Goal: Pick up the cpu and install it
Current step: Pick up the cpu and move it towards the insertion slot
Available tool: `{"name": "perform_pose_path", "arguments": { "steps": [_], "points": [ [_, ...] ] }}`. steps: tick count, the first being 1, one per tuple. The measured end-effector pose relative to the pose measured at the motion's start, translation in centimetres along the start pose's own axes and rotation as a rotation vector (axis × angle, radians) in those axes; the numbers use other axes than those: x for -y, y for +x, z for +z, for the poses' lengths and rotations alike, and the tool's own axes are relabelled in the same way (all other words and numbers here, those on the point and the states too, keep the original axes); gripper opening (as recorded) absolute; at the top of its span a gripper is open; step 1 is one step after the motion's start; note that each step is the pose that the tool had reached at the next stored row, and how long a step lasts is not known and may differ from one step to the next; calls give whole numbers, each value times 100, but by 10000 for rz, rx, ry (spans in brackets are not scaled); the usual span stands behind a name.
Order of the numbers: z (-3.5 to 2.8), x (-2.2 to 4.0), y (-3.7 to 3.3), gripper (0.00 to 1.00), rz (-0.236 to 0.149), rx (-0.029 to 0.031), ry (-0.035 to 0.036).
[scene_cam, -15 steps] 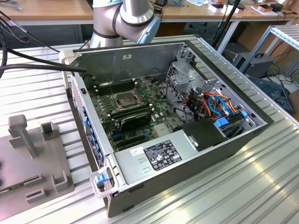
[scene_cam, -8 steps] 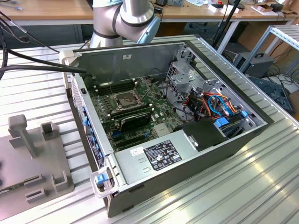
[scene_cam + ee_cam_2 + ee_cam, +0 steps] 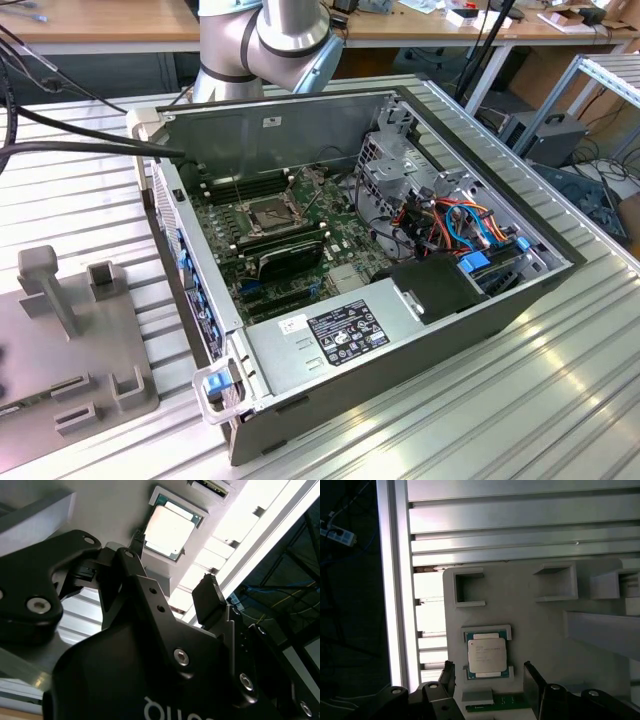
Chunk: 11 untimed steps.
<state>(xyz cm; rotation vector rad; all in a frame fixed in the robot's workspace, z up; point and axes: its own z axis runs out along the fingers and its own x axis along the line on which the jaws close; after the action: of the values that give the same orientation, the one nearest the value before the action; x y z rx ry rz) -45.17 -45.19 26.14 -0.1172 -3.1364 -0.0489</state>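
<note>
First wrist view: cpu (image 3: 487,655) lies flat in its pocket on the grey tray (image 3: 545,625), ungrasped. Gripper (image 3: 490,680) hangs over it, fingers apart, one each side, no contact. Exterior view: socket (image 3: 270,212) inside the case (image 3: 300,130) looks unfilled. Pick and install both left.

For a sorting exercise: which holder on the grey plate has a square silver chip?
The holder nearest the gripper: it frames the cpu, while the bracket holders farther off are empty.

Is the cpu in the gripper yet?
No. In the first wrist view the cpu lies flat in its holder, and the gripper is open, not closed on it.
</note>
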Motion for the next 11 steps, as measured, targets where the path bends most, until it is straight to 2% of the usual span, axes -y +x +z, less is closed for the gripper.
{"name": "perform_pose_path", "arguments": {
  "steps": [11],
  "points": [
    [12,0,0,66,0,0,0]
  ]
}}
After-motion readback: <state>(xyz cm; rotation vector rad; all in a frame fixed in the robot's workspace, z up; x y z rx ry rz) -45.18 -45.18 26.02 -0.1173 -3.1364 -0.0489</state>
